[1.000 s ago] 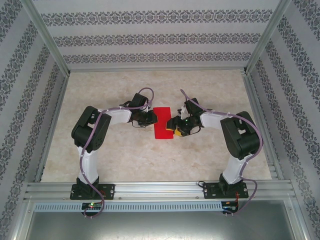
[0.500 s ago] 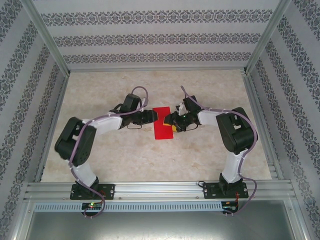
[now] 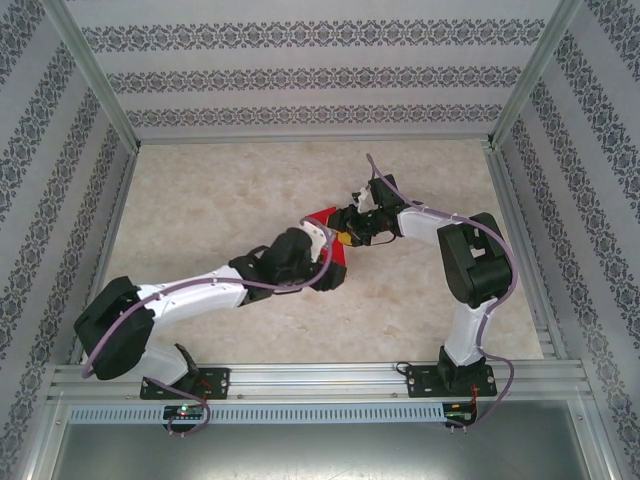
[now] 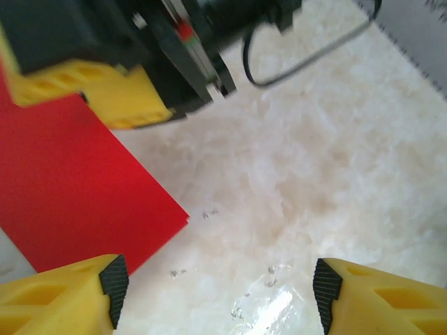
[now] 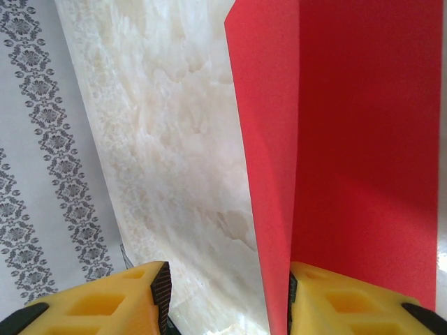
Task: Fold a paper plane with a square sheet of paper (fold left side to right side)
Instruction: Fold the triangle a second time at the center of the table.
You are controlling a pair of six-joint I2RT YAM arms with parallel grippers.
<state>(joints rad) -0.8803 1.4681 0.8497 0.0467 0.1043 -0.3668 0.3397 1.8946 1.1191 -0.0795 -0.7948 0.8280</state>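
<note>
The desk lies under the square sheet of paper, and a flap along one side of the sheet stands up from it. My left end effector hovers just beside a corner of the sheet, spread wide and gripping nothing. My right end effector, also spread, sits at the sheet's edge with one finger against the flap. I judge the flap should go across squarely, edges matched before I press the crease.
</note>
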